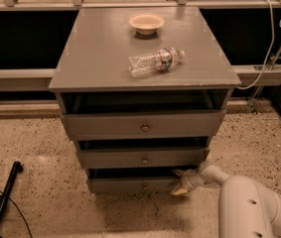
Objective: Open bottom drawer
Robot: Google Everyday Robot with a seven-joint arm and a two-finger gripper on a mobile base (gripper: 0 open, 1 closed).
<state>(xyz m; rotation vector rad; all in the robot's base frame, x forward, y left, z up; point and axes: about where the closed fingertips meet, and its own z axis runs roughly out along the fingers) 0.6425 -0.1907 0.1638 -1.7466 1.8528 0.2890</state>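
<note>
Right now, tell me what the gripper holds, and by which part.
The gripper holds the right end of the bottom drawer.
</note>
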